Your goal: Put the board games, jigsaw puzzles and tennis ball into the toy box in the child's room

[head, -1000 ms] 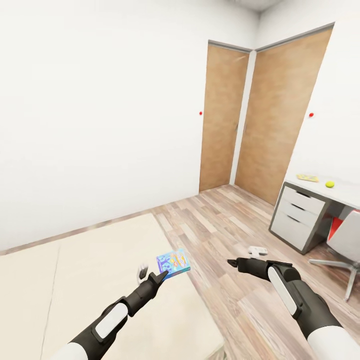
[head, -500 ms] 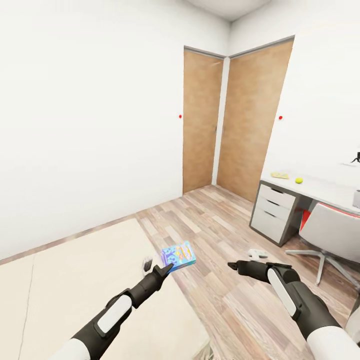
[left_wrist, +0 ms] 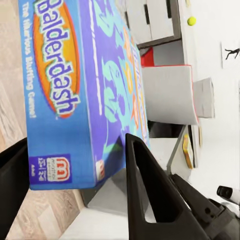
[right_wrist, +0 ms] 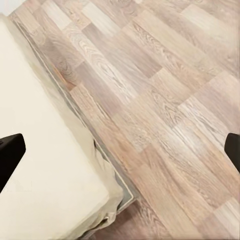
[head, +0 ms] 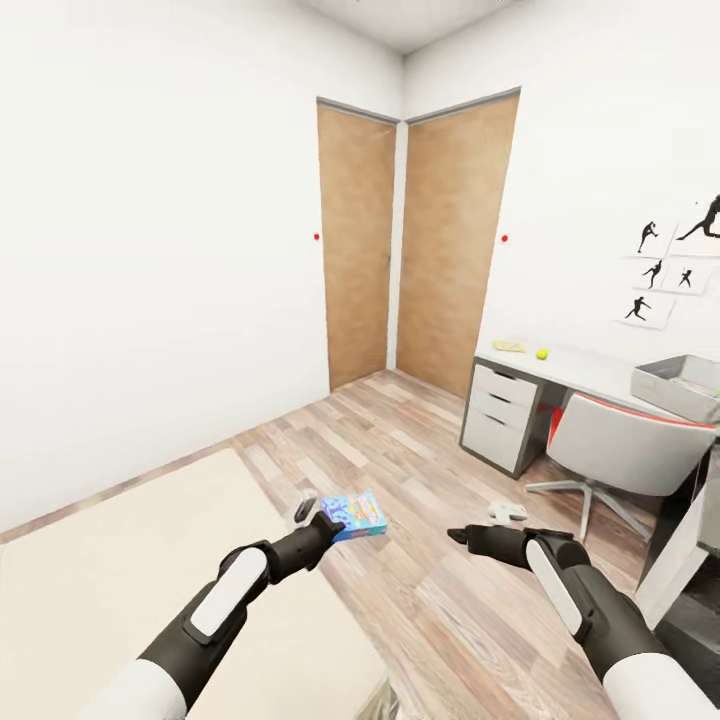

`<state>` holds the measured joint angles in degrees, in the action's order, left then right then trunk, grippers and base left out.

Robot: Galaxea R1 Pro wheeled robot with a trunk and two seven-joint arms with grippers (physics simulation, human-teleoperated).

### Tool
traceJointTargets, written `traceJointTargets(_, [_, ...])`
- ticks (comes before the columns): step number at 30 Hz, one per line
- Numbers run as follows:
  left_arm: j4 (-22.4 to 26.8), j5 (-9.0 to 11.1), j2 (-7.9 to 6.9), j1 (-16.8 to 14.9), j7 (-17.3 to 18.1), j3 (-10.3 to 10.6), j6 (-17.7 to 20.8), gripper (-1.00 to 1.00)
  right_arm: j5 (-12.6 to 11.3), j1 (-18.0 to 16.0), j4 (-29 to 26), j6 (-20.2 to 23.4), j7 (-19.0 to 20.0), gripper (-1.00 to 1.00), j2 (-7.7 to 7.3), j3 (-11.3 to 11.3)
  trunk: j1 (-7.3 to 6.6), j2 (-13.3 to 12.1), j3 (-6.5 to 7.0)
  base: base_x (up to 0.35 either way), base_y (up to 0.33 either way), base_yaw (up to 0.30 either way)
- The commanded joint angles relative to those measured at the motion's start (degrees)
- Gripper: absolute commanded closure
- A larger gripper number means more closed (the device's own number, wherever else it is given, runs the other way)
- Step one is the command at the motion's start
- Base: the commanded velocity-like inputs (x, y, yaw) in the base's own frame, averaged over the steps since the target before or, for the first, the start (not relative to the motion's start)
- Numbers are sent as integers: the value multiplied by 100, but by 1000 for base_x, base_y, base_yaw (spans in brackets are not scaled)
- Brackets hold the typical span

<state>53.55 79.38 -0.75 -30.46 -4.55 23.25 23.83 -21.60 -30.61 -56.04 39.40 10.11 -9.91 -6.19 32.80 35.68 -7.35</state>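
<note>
Your left gripper (head: 318, 522) was clamped on the blue board game (head: 356, 516), its fingers (left_wrist: 150, 190) pinching the short end of the box, which read "Balderdash" in the left wrist view. Your right gripper (head: 478, 524) hung beside it over the floor (head: 400, 450), carrying nothing, with its fingertips showing at the far edges of the right wrist view, so it looked spread wide. Over the last second the whole picture had swung right: the doors (head: 400, 250) slid toward the left, the bed (head: 120, 560) took up less of the view, and the worktop (head: 585, 368) came further in, now with the grey toy box (head: 680, 385) at its end. I judged that you had turned from the bed toward the drop-off with the game in hand, so the carry was under way. The tennis ball (head: 541, 353) and a flat yellowish item (head: 508, 346) sat near the worktop's far end; that item was too small to identify. The toy box was cut off by the picture's edge, and a chair (head: 615, 455) hid part of the worktop.
</note>
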Motion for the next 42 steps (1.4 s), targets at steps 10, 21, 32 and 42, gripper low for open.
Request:
traceJointTargets(10, [164, 78, 25, -4, -846, -129, 53, 100, 24, -7, 4, 31, 2, -100, 259, -27, -218, -394, 191, 0, 0, -261])
traceJointTargets(21, [142, 69, -71, -4, -953, -412, 92, 100, 31, -7, 5, 33, 7, -100, 301, -31, -460, -835, 413, 0, 0, -251])
traceJointTargets(32, [139, 54, -144, -4, -959, -452, 105, 100, 33, -7, 5, 33, 8, -100, 305, -32, -701, -1276, 634, 0, 0, -255])
traceJointTargets(42, [144, -87, -167, -4, -954, -460, 112, 100, 30, -7, 5, 33, 8, -100, 305, -32, -701, -1276, 653, 0, 0, -239])
